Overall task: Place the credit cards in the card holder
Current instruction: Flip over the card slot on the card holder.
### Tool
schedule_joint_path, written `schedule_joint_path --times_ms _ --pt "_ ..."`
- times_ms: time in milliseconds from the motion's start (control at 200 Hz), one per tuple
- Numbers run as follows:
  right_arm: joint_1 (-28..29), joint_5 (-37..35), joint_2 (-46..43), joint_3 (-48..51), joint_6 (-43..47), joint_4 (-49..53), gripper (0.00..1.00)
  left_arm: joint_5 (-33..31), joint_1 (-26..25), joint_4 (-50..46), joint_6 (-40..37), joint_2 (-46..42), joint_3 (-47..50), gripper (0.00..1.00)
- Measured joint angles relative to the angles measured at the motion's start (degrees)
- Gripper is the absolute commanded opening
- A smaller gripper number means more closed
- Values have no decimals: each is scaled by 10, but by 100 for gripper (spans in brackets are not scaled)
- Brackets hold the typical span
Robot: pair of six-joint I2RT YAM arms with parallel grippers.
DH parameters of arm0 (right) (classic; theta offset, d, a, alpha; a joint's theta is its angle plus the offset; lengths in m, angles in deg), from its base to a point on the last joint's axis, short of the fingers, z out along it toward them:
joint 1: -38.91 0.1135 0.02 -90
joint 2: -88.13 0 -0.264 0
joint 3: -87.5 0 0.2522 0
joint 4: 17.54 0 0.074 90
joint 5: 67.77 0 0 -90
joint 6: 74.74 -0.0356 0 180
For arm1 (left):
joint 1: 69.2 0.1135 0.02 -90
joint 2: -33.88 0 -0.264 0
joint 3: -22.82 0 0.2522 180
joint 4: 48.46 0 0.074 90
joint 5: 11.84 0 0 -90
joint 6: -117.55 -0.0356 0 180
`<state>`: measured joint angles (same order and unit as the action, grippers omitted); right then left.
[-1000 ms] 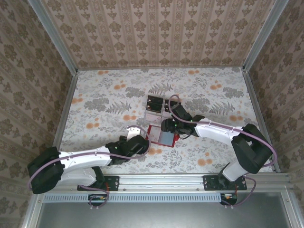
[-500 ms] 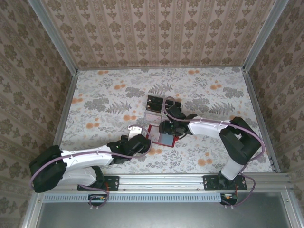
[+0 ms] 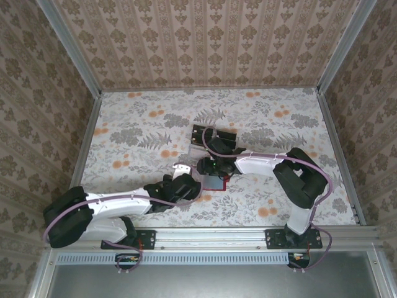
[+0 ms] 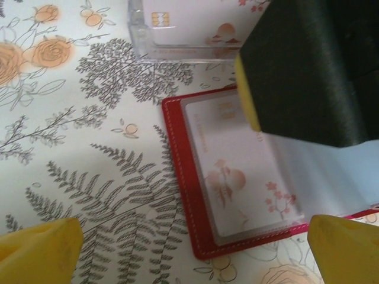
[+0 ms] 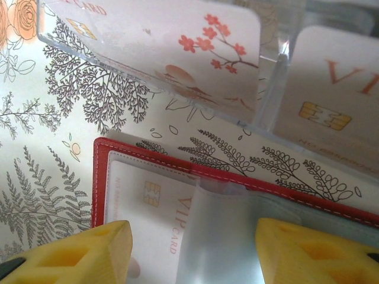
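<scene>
From above and behind the arm bases we look down on the whole tabletop (image 3: 136, 118) from far off, the card holder (image 3: 214, 181) small at its centre. On the left wrist we sit close, facing down past the left gripper (image 4: 192, 251). On the right wrist we are nearer still, looking over the right gripper (image 5: 195, 254). Both wrist views share the card holder just ahead and the clear card tray (image 4: 142, 35) beyond it.

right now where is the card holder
Mid-table in the top view, the card holder lies open just nearer the arms than the clear card stand, with the right gripper over it.
</scene>
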<state>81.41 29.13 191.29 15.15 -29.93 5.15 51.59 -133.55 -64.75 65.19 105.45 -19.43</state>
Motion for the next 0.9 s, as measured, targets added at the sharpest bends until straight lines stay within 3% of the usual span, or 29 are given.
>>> schedule_joint_path --times_ms 475,900 --pt "0 0 0 0 -8 -1 59 43 14 54 -35 68 -42 100" --pt "0 9 0 0 -13 -8 59 31 14 57 -33 132 -49 100"
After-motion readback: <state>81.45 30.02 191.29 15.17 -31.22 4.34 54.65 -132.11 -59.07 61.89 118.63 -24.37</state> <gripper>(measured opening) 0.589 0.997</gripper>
